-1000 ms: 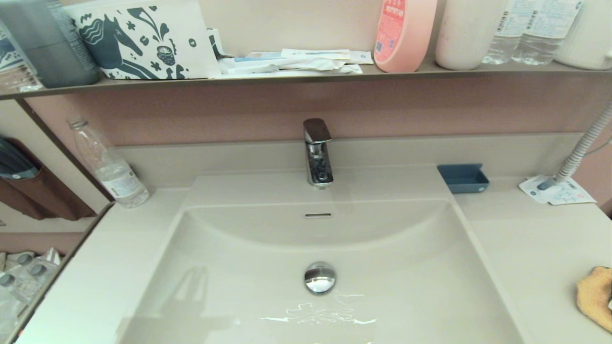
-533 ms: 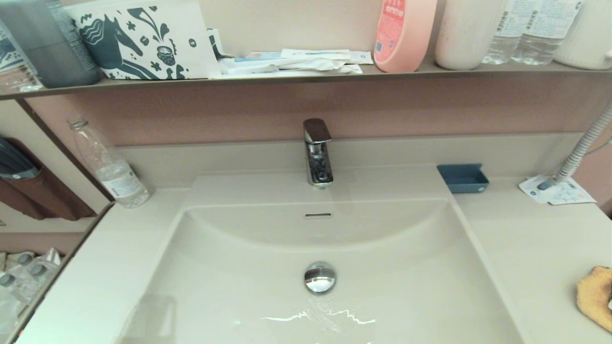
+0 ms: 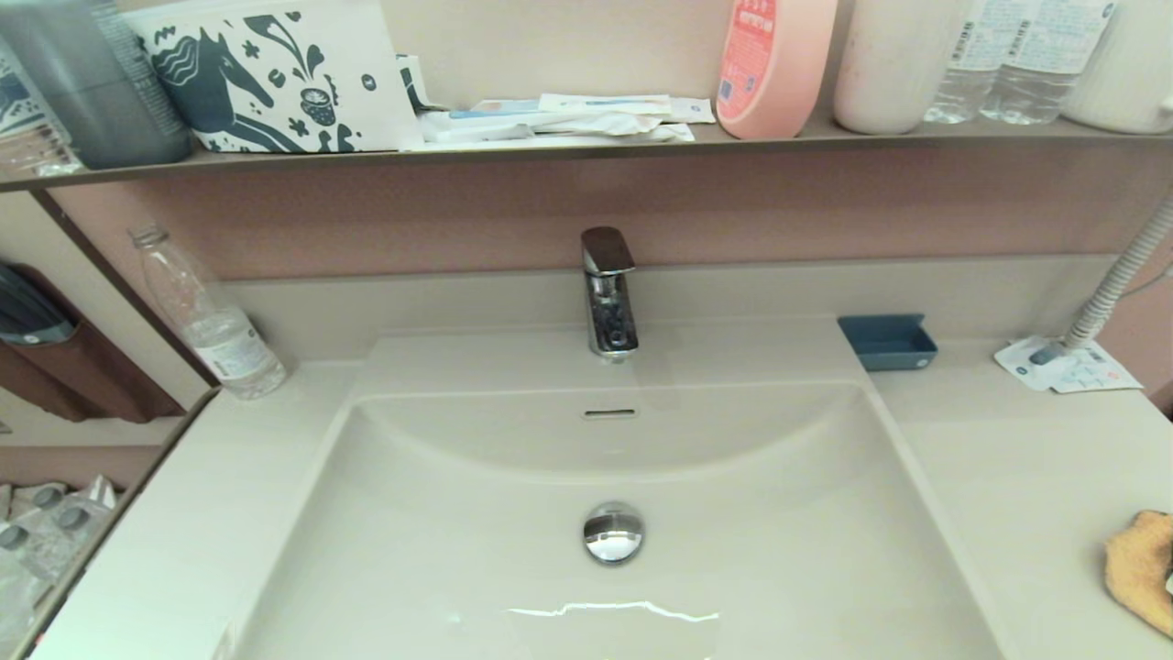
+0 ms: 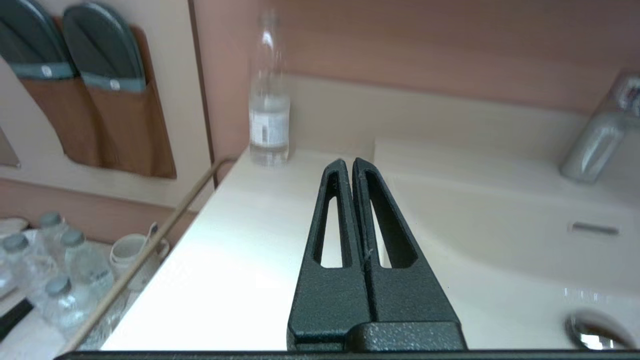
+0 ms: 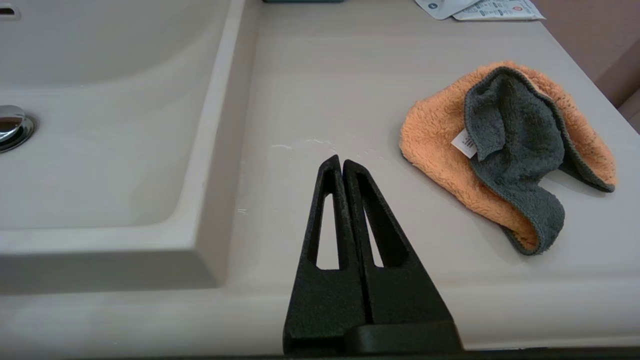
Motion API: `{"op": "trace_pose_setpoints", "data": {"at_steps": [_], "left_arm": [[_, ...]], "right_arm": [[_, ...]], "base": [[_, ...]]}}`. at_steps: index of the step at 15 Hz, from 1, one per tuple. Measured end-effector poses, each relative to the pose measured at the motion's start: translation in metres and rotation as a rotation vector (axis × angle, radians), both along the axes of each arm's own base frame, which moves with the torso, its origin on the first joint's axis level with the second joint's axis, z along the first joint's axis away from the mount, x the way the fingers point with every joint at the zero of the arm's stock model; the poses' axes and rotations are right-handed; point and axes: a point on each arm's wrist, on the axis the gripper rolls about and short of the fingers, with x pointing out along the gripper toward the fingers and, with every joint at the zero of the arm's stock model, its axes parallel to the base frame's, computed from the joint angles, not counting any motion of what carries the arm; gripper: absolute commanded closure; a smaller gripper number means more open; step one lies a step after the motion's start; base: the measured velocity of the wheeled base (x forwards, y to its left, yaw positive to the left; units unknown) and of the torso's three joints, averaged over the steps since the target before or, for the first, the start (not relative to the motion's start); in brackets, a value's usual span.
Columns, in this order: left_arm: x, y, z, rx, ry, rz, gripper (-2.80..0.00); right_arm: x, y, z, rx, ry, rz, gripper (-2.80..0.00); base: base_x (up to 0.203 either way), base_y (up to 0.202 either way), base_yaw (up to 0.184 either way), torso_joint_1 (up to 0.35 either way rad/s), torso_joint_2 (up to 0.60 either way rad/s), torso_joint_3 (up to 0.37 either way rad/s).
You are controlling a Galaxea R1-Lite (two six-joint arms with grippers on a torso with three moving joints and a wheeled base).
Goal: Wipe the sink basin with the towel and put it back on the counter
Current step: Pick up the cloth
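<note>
R gripper (image 5: 342, 167): nearest thing in the right wrist view; fingers pressed together, holding nothing, hovering over the bench (image 5: 320, 90) just outside the basin's right rim. Not seen in the head view.
Towel (image 5: 505, 150): lay on the bench, crumpled, orange-tan side down w/ the dark grey side folded over on top, a small white tag showing. Apart from the R fingers, off to their outer side (away from the basin) and a little farther ahead. Head view had it at the far right edge of the bench (image 3: 1141, 568), near the front.
Long axis: judged roughly diagonal across the R wrist view, from the grey lump nearest the camera up to the orange edge farther out; hard to call exactly, cloth was bunched.
Nearer arm: R, clearly. Towel sat on the R side, well apart from the L gripper.
L gripper (image 4: 348, 165): fingers together, empty, over the bench on the L side of the basin; still moving.
Sink basin (image 3: 605, 477): between the two arms, w/ a thin sheet of water glinting in front of the drain plug (image 3: 613, 532). Faucet (image 3: 608, 293) beyond it.
Next move (judgement): R fingers needed to part, swing outward toward the towel and come down over a raised fold. Wiping not yet begun.
</note>
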Motion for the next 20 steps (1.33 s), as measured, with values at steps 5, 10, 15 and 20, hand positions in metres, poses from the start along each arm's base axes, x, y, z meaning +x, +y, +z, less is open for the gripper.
{"op": "trace_pose_setpoints", "data": {"at_steps": [5,10,15,20], "left_arm": [[-0.01,-0.003,-0.028,-0.008,0.054,-0.123,0.0],[-0.009,-0.004,-0.042,0.005,0.172,-0.186,0.0],[-0.009,-0.004,-0.046,0.008,0.206,-0.185,0.0],[-0.009,-0.004,-0.047,0.004,0.215,-0.189,0.0]], "right_arm": [[0.0,0.0,0.0,0.0,0.0,0.0,0.0],[0.0,0.0,0.0,0.0,0.0,0.0,0.0],[0.0,0.0,0.0,-0.006,0.001,0.001,0.0],[0.0,0.0,0.0,0.006,0.0,0.0,0.0]], "base": [[0.0,0.0,0.0,0.0,0.0,0.0],[0.0,0.0,0.0,0.0,0.0,0.0],[0.0,0.0,0.0,0.0,0.0,0.0],[0.0,0.0,0.0,0.0,0.0,0.0]]}}
